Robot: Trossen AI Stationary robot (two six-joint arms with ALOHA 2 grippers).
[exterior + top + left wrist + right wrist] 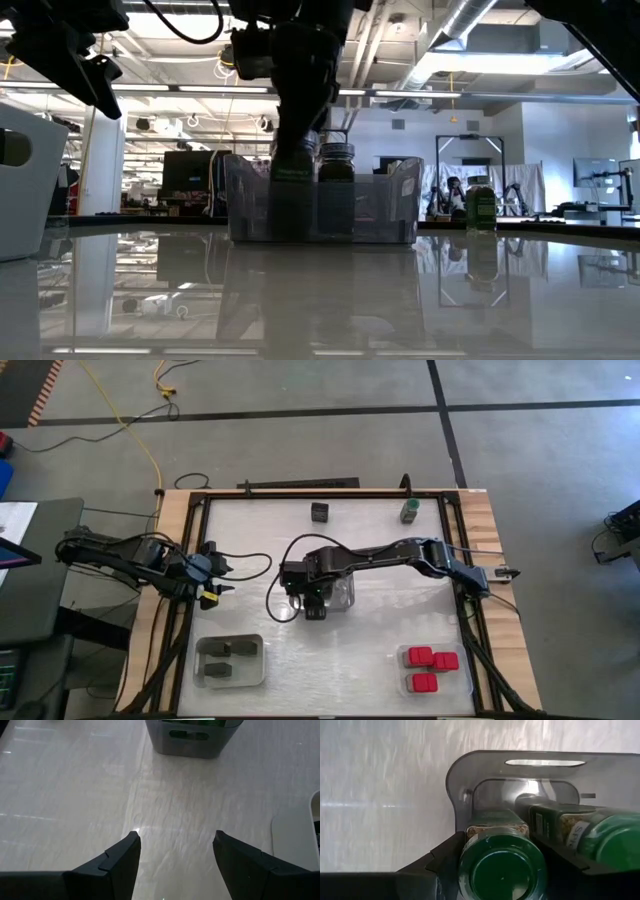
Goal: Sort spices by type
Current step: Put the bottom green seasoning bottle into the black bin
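Note:
My right gripper (pixel 502 851) reaches down into a translucent grey bin (pixel 340 596) at the table's middle and is shut on a green-lidded spice jar (pixel 501 870). A second green-lidded jar (pixel 607 845) lies beside it in the bin. Another green-lidded jar (pixel 410 510) and a dark container (pixel 320 512) stand on their bases near the far edge. Red-topped spices (pixel 430 658) sit in a white tray (pixel 404 670) near right. Dark spices (pixel 230 650) sit in a grey tray (pixel 255 665) near left. My left gripper (pixel 175 845) hangs open above the table's left side. My right gripper pinches the jar between its two fingers (pixel 447 855) by the sides of its body just under the green lid (pixel 470 834). The fingers come from above, pointing steeply down. The jar stands upright inside the bin; whether its base rests on the bin floor is hidden.
The bin's wall (pixel 400 200) rises around the held jar and its neighbour. A black frame (pixel 300 493) borders the white tabletop. Bare table lies between the bin and the two near trays, and between the bin and the far jars.

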